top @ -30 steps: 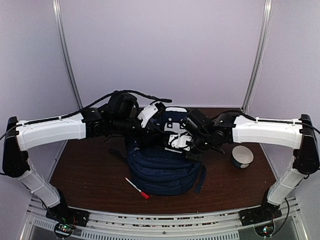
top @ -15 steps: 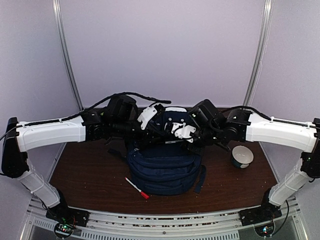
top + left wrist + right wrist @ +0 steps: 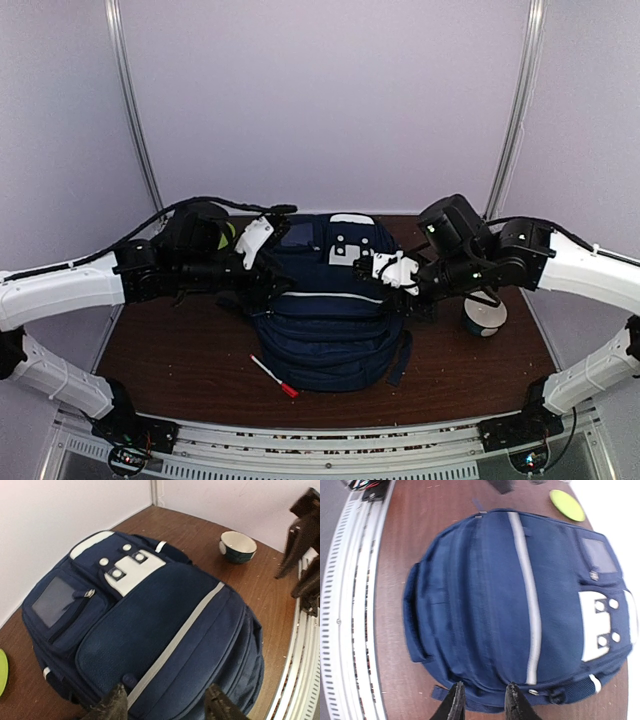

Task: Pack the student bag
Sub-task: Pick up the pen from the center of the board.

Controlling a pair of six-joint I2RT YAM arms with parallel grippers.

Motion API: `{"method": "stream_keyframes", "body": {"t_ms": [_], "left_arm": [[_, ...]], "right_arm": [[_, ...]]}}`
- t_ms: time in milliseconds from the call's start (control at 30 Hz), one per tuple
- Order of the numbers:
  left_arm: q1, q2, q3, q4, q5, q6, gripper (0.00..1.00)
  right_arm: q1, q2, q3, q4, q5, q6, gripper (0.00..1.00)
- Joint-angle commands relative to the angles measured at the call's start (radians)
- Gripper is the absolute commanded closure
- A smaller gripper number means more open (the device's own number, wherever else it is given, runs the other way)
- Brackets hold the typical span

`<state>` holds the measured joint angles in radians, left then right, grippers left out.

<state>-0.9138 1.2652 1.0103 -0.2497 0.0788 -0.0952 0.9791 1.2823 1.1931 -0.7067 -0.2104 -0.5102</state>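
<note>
Your student bag (image 3: 325, 325) lies mid-surface (image 3: 170, 350), your left gripper (image 3: 168, 707) at its 10 o'clock, right gripper (image 3: 483, 702) at 2 o'clock, both jaws apart, holding nothing.

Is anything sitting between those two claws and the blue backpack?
Nothing visible. The left gripper and right gripper both look straight onto the backpack, fingers apart and empty. The bowl, the red-tipped tool and the green plate lie off to its sides.

white-striped navy student bag (image 3: 150, 625), lime-green disc (image 3: 567, 505); brown table (image 3: 180, 350)
</note>
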Motion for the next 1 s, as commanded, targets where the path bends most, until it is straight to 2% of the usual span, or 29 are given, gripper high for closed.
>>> {"method": "stream_keyframes", "body": {"t_ms": [0, 167, 267, 433, 567, 800, 967], "left_arm": [[-0.001, -0.069, -0.105, -0.040, -0.200, -0.084, 0.39], [0.041, -0.107, -0.182, -0.039, -0.286, -0.187, 0.36], [0.044, -0.129, -0.210, -0.036, -0.314, -0.223, 0.36], [0.044, -0.168, -0.254, -0.003, -0.328, -0.253, 0.35], [0.044, -0.170, -0.279, 0.038, -0.323, -0.278, 0.35], [0.044, -0.156, -0.314, 0.075, -0.295, -0.300, 0.36], [0.044, -0.159, -0.342, 0.096, -0.291, -0.313, 0.36]], "right_arm": [[0.104, 0.073, -0.026, 0.010, -0.043, 0.015, 0.71], [0.272, 0.234, 0.059, 0.027, 0.003, 0.073, 0.75], [0.334, 0.350, 0.126, 0.021, -0.050, 0.120, 0.77], [0.416, 0.529, 0.229, 0.013, -0.020, 0.187, 0.82], [0.420, 0.663, 0.315, -0.017, 0.029, 0.244, 0.83], [0.393, 0.745, 0.346, -0.022, 0.107, 0.289, 0.82], [0.339, 0.792, 0.367, -0.032, 0.119, 0.326, 0.71]]}}
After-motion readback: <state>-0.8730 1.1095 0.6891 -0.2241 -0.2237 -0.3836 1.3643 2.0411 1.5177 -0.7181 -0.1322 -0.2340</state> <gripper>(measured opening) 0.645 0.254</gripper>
